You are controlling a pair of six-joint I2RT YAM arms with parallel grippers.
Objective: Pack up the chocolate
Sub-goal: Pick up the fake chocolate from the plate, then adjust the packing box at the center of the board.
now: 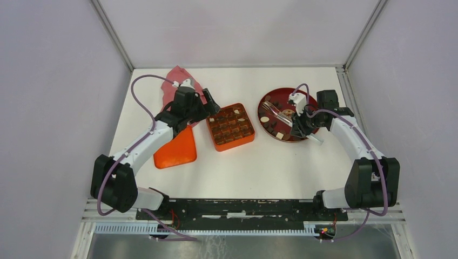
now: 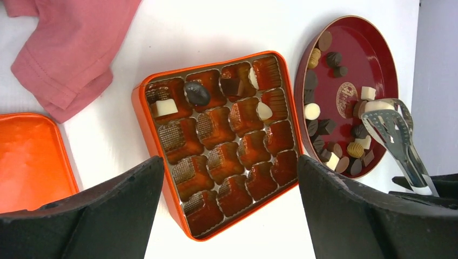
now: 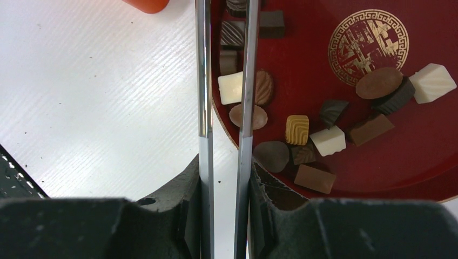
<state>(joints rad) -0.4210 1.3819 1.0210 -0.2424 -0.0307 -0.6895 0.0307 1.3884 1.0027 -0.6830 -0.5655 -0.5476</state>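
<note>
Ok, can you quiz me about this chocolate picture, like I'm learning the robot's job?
1. True or false: the right gripper holds shiny metal tongs that reach over the dark red round plate.
2. Fill in: the left gripper, above the orange square gridded box, is ____.
3. Where do most of the small chocolate pieces lie? A) on the plate B) in the box C) on the pink cloth

Key: 1 true; 2 open; 3 A.
</note>
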